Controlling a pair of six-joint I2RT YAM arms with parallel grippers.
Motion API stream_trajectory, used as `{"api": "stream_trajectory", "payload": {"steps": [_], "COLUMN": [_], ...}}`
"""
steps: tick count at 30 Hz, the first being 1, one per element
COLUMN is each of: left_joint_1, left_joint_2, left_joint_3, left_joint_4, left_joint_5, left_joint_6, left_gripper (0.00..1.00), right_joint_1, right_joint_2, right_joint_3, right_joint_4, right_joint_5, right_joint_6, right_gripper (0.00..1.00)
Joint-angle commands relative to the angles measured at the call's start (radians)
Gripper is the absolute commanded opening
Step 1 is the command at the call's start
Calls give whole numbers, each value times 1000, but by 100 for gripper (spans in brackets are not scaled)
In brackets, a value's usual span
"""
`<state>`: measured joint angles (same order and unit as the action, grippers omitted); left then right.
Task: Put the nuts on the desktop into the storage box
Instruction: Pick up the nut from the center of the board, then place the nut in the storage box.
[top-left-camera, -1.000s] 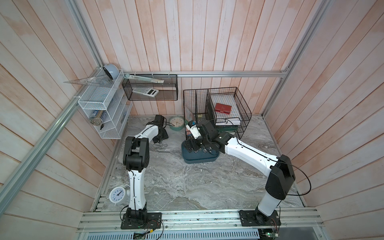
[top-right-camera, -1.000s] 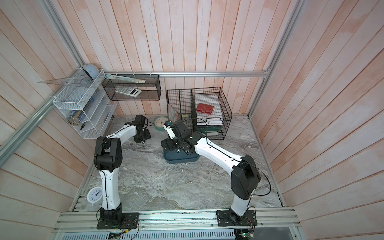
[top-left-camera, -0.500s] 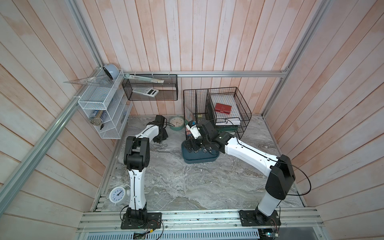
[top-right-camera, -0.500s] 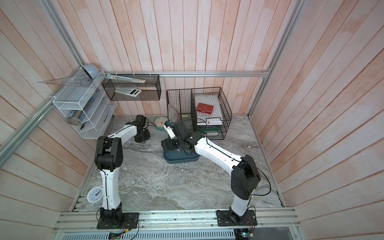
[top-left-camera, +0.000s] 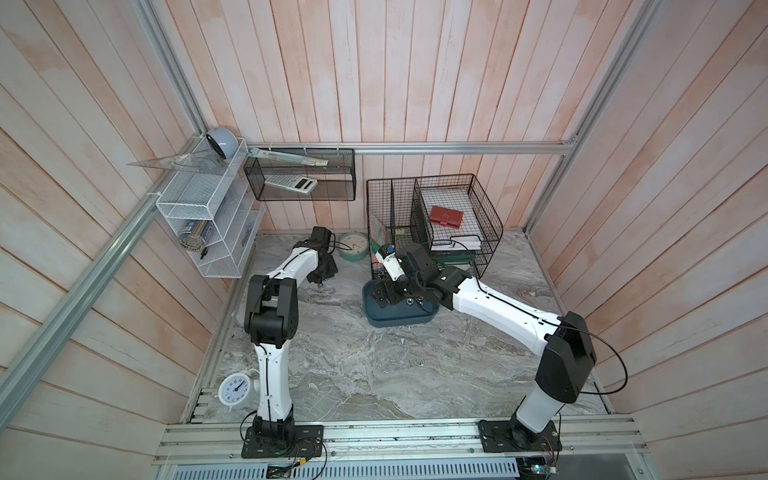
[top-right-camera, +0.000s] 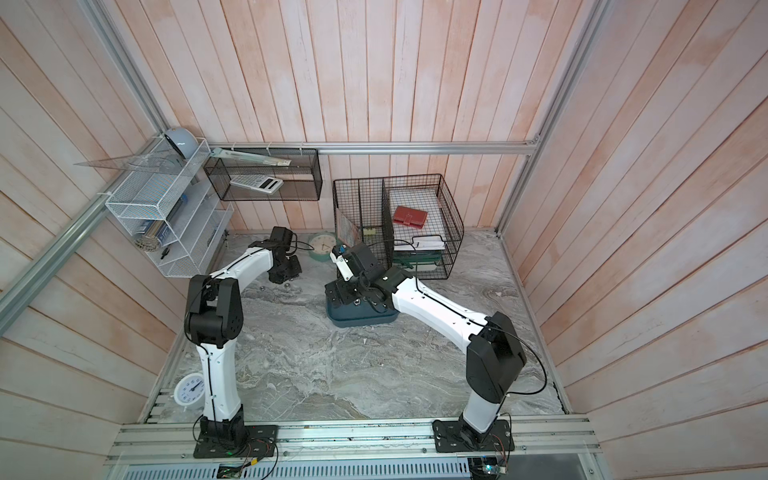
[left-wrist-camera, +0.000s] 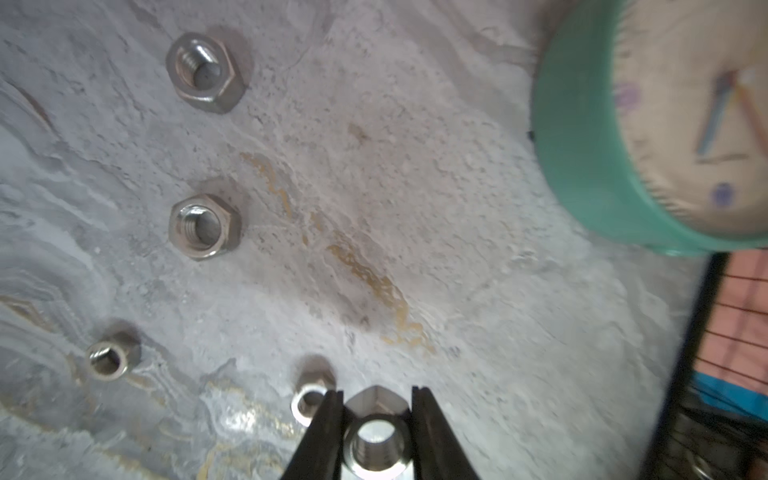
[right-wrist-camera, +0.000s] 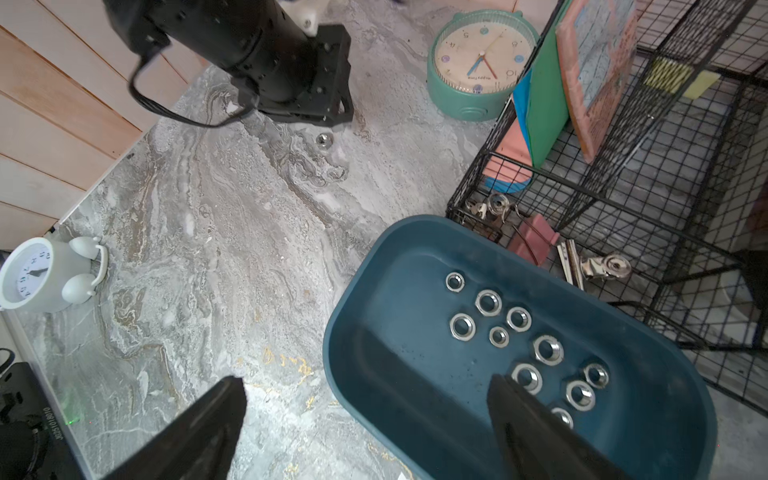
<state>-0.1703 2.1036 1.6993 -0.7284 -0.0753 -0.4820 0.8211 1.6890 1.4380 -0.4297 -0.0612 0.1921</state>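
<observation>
pinching one nut (left-wrist-camera: 376, 446) between the jaws of my left claw (left-wrist-camera: 376, 395), i am holding it by two opposite flats, its hole pointing up at my wrist camera. whether it is resting on the desktop (left-wrist-camera: 415, 208) or riding just above it, i cannot tell. a second nut (left-wrist-camera: 308, 405) is lying just beside one finger, and three loose nuts (left-wrist-camera: 205, 226) are lying farther out, well apart from each other. the green clock (left-wrist-camera: 582, 145) is standing near on the other side. the storage box (top-left-camera: 399, 323) is sitting to my right and slightly back toward my bases, with a stretch of bare marble between us. my right claw (right-wrist-camera: 365, 384) is hanging spread wide and empty over the box's rim, with about ten stored nuts (right-wrist-camera: 500, 336) lying inside. as i am judging it, the carry is going rightward. my right arm is nearer the box, but my left is holding the load and is needing room there.
</observation>
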Motion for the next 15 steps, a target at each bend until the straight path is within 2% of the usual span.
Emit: {"api": "stream_trajectory", "payload": {"steps": [1,15], "left_joint_1": [-42,-290], "left_joint_2": [-75,-164], "left_joint_3": [-16,-23], "left_joint_4": [-23,-51], "left_joint_5": [16,26], "left_joint_6": [-3,-39], "left_gripper": [21,21], "right_joint_1": [2,2], "right_joint_2": [-59,-284], "right_joint_3": [-42,-279], "right_joint_4": [4,-14], "right_joint_5": [32,154], "right_joint_6": [24,87], "right_gripper": [98,98]}}
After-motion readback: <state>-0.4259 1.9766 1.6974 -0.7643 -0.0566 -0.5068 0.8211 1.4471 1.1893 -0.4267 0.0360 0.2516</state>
